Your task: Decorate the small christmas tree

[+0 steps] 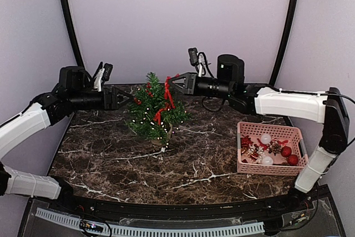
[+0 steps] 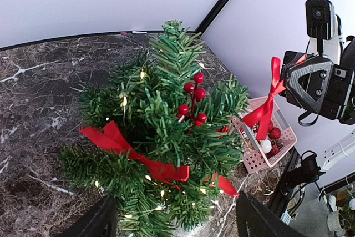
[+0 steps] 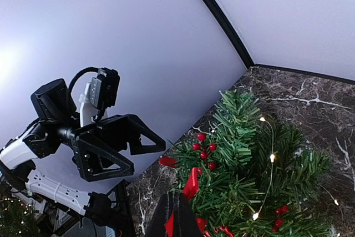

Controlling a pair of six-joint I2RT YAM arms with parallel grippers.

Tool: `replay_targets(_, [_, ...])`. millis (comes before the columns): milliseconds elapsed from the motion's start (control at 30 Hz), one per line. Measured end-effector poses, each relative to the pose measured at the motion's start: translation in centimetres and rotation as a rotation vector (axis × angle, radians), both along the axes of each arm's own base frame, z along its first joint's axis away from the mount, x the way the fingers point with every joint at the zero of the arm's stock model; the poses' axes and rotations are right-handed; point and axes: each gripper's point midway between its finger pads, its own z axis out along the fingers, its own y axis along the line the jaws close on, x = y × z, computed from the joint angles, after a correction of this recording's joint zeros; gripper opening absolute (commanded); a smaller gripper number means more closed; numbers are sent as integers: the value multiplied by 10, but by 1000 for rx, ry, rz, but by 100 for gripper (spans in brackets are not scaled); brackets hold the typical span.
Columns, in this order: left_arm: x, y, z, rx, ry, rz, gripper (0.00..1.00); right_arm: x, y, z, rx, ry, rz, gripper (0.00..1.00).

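The small christmas tree (image 1: 154,112) stands at the back middle of the marble table, with fairy lights, red berries (image 2: 193,99) and a red ribbon (image 2: 158,169) across its branches. My left gripper (image 1: 130,99) is open and empty, just left of the tree; in the left wrist view (image 2: 175,227) its jaws stand wide on either side of the tree's lower branches. My right gripper (image 1: 171,83) is at the tree's top right, shut on a separate red ribbon (image 1: 167,94) bow, which hangs down beside the tree. The right wrist view (image 3: 180,217) shows red ribbon (image 3: 192,184) pinched between the shut fingers.
A pink basket (image 1: 269,127) at the right holds red and white baubles (image 1: 286,151) and small ornaments; it also shows in the left wrist view (image 2: 252,162). A light wire (image 1: 164,149) trails onto the table in front of the tree. Curved walls enclose the back.
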Motion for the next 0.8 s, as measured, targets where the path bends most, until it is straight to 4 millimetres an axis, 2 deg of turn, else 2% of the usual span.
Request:
replay_targets(200, [6, 3, -4, 1, 11, 9, 75, 18, 5, -15, -60, 46, -60, 0])
replay_targets(433, [7, 4, -5, -2, 13, 5, 73, 31, 10, -21, -88, 62, -98, 0])
replay_targets(633, [8, 3, -5, -2, 11, -2, 73, 38, 15, -33, -122, 78, -110, 0])
replay_targets(800, [11, 1, -6, 4, 9, -12, 74, 38, 20, -34, -137, 66, -103, 0])
